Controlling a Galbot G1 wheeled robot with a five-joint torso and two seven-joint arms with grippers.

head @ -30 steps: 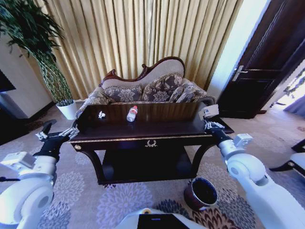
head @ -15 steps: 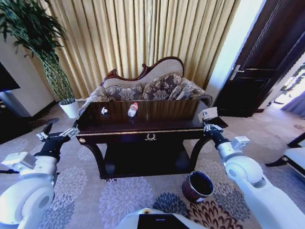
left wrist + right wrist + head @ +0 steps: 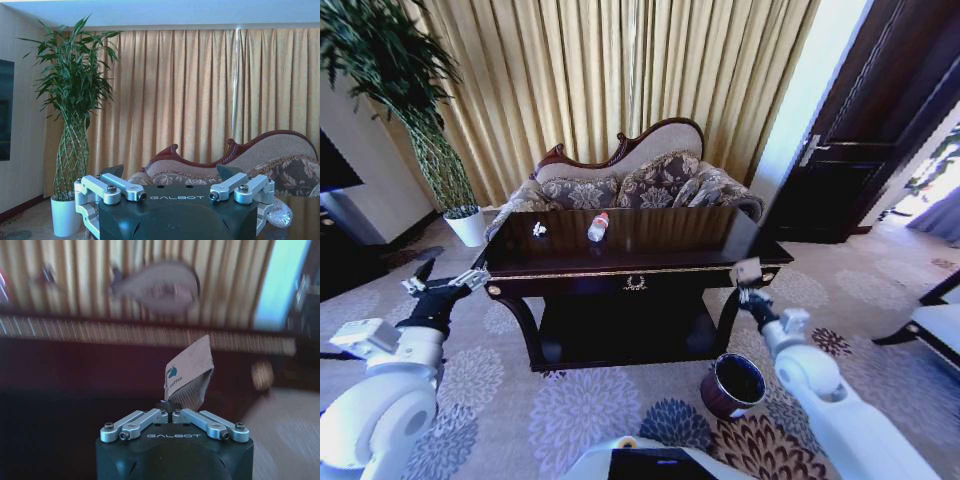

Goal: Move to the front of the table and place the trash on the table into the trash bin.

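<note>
My right gripper (image 3: pixel 748 284) has come off the table (image 3: pixel 670 262) since a second ago. It was over the right front corner then; now it hangs just off that corner, lower, in front of the right leg. Its fingers are clenched on a small pale packet (image 3: pixel 189 374), a creased brown-and-white sachet with "coffee" printed on it, standing upright out of the pinch in the right wrist view. In the head view the packet (image 3: pixel 747 271) shows as a pale square just above the gripper.

The trash bin (image 3: pixel 734 384) stands on the carpet below and slightly left of the packet, beside the right leg, mouth open upward. I judge the carry as roughly halfway: off the table, not yet over the rim.

The whole head picture has shifted over the last second, so the camera moved; I do not log that as any move of the table.

Still on the table: the bottle (image 3: pixel 598 227) with red cap, lying on its side near the back edge, left of centre, and the white scrap (image 3: pixel 538 230) near the back left corner. Two items left after this one.

My left gripper (image 3: pixel 447 285) hovers off the left front corner, fingers spread and holding nothing, as its own view (image 3: pixel 170 176) confirms. The bottle shows just beyond one finger.
</note>
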